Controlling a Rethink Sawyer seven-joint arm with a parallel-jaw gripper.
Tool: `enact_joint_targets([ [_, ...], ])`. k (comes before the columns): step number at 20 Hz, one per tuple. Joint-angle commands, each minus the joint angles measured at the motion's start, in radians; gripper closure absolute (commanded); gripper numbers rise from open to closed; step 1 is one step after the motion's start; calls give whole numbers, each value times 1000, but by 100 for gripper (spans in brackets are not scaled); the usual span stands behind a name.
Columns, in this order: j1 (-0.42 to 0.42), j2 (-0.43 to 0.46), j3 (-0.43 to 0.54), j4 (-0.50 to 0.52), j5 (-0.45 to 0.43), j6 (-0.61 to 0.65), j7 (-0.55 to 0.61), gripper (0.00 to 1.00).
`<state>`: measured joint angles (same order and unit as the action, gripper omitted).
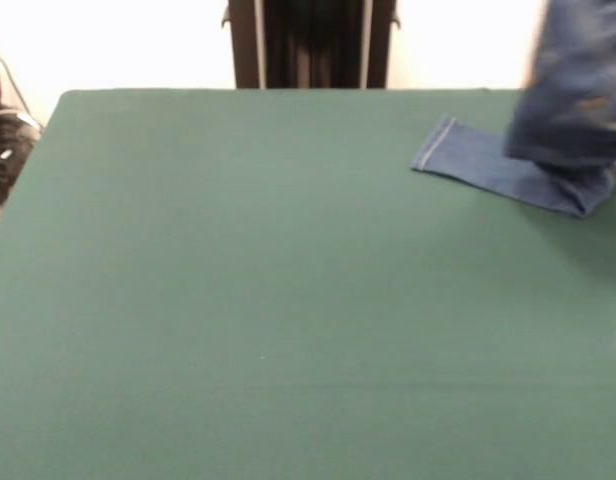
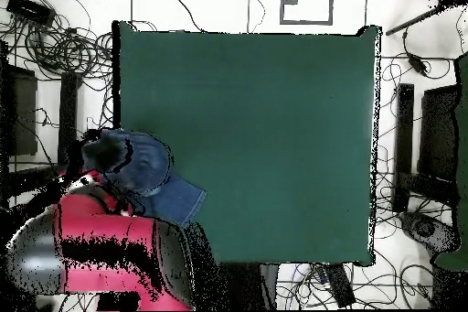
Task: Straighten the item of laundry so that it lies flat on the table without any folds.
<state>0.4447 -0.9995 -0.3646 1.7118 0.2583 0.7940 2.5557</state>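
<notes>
Table (image 1: 238, 300): dark green top, by far the largest thing; nearly all of it bare
Arm (image 2: 101, 244): red and black, seen from overhead at the table's corner on the robot's side, reaching out over the table edge
Jeans (image 1: 508, 170): dark blue denim, at the table's right edge near the far side in the front view; one leg lies flat on the green, its hem pointing toward the table's middle, while the rest rises in a blurred bunch above it
Jeans, overhead (image 2: 151, 176): a rounded heap over the table's edge beside the arm, with one flap spread on the top
Gripper: not made out in either view; presumably under or within the lifted denim, clamped on the cloth
Step in hand: judged to be a lift or drag of the raised part of the jeans, early in the task, since most of the garment is neither flat nor well onto the table
Next move calls for: carrying the bunched part inward over the bare green and laying it down so that both legs and the waist spread without folds
Hidden or unclear: waistband, pockets and second leg lost in the blur; part of the jeans cut off by the front view's right edge; point of hold unseen
</notes>
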Motion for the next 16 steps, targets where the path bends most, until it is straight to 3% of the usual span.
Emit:
enact_joint_targets([
  [1,-155,-61,204,263,-139,-115,-452,100],
  [16,-479,-111,427,335,-313,-191,-588,100],
])
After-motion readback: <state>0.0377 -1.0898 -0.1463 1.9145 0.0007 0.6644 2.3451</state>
